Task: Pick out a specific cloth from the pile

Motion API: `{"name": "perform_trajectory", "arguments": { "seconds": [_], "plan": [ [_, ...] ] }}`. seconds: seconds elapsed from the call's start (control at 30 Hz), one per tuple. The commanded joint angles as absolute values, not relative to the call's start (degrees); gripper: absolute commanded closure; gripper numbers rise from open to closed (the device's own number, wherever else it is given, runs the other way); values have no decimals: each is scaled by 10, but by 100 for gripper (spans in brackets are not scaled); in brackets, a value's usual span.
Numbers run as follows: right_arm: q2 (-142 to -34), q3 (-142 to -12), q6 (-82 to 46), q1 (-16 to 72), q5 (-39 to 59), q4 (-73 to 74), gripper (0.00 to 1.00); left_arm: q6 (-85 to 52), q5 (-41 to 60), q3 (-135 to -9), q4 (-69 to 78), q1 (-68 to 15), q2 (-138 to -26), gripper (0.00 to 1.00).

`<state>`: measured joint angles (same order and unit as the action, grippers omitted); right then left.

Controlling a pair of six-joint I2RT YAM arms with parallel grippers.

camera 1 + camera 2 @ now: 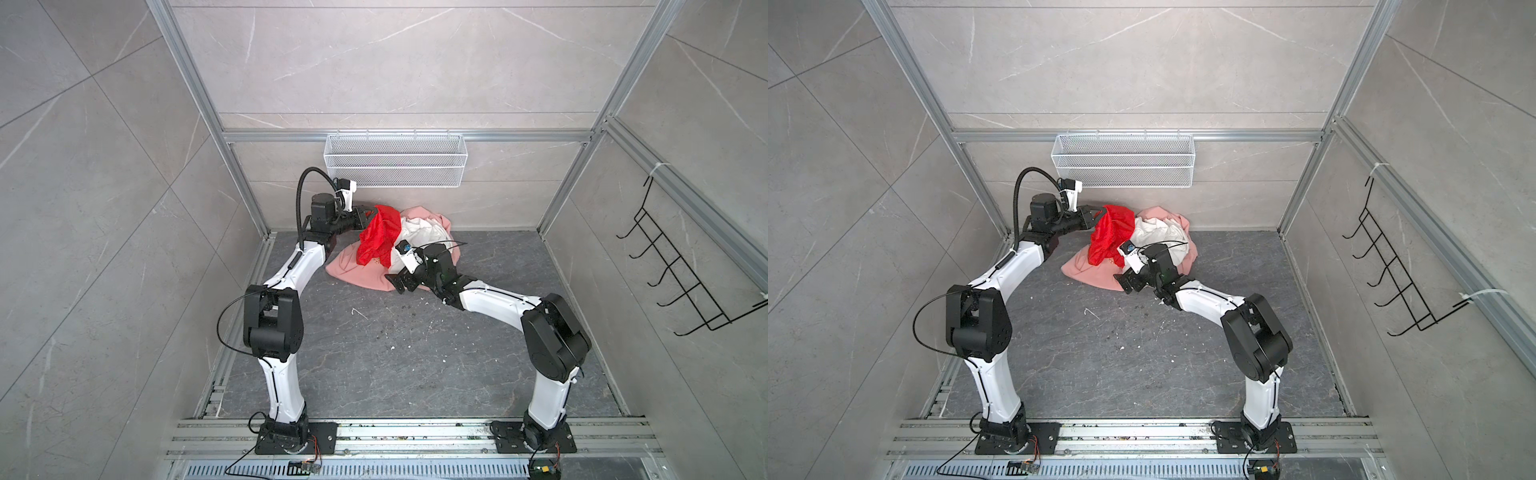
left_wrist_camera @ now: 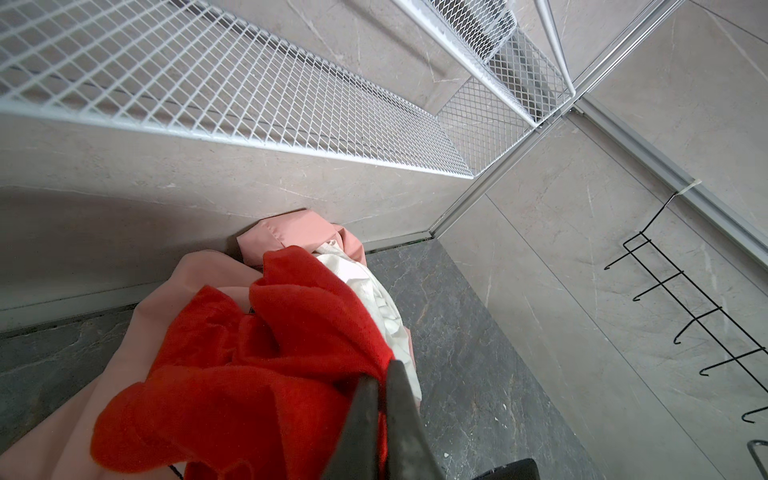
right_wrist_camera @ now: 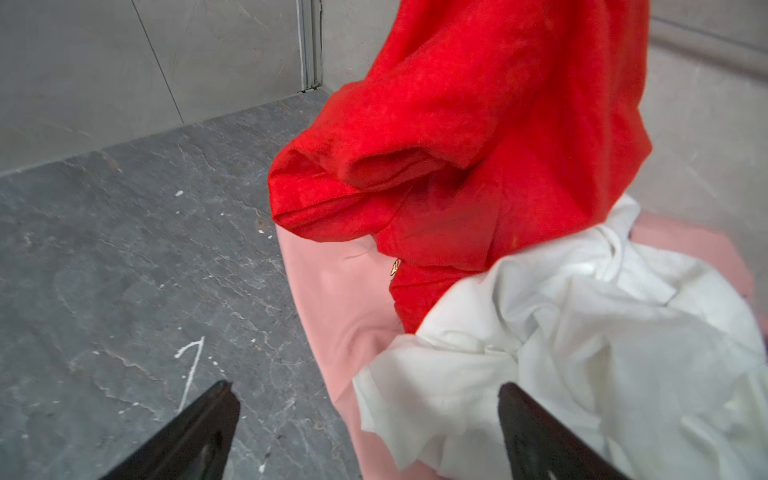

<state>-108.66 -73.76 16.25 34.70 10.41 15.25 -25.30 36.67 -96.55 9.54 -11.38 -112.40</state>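
Above the pile (image 1: 1090, 274), the left gripper (image 2: 384, 374) clamps the red cloth (image 1: 378, 237), its tail on the white garment (image 1: 419, 232) and salmon-pink garment (image 1: 357, 276); the right gripper (image 3: 365, 386) gapes empty. Lift higher before drawing aside.

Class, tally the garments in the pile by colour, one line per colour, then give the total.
red garment: 1
white garment: 1
pink garment: 1
Total: 3
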Motion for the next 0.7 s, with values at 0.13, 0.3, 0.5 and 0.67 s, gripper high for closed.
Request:
{"name": "perform_trajectory", "arguments": {
  "seconds": [0.13,0.3,0.5,0.67],
  "plan": [
    [-1123,-743,296,350,65,219,0,-261,389,-988,141,-118,-1077,100],
    [-1137,-754,291,352,66,240,0,-261,388,-988,142,-119,-1070,100],
    [-1150,-772,277,354,66,248,0,-263,390,-993,144,-120,-1057,100],
    [-1149,-776,274,354,59,251,0,-263,392,-1002,145,-121,-1046,100]
  ]
}}
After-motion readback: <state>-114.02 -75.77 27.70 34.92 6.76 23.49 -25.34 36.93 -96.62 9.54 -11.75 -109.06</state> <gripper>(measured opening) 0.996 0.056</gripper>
